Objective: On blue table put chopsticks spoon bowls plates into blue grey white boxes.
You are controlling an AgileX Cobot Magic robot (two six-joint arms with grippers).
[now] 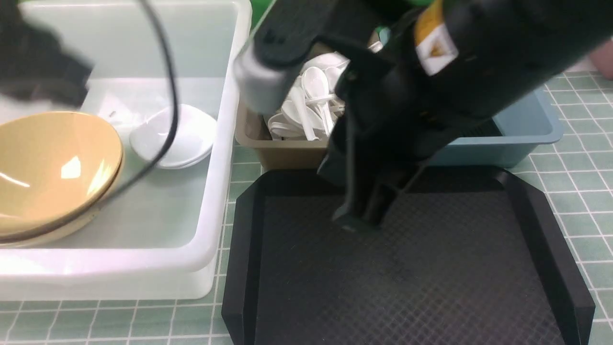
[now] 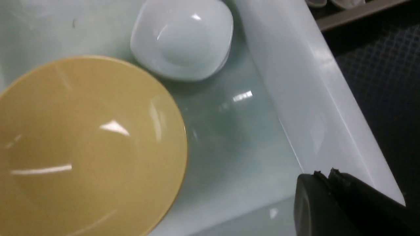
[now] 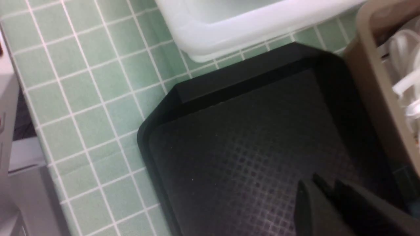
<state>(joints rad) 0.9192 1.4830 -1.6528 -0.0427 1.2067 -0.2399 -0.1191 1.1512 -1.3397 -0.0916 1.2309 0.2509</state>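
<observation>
White tub (image 1: 229, 143) holds bowls (image 1: 52, 167) and plates (image 1: 191, 139), taupe box (image 1: 287, 154) spoons (image 1: 311, 96); left hand (image 2: 326, 172) shut, right hand (image 1: 357, 218) partly open.

We read this as a robot lab bench set for sorting tableware: a tiled table (image 1: 574, 201) holds a white tub (image 1: 225, 158), grey box (image 1: 287, 153), blue box (image 1: 522, 124) and black tray (image 1: 431, 278), while a black arm (image 1: 503, 72) with a yellow warning label (image 1: 433, 43) fills the upper right, green backdrop (image 1: 261, 7) behind
</observation>
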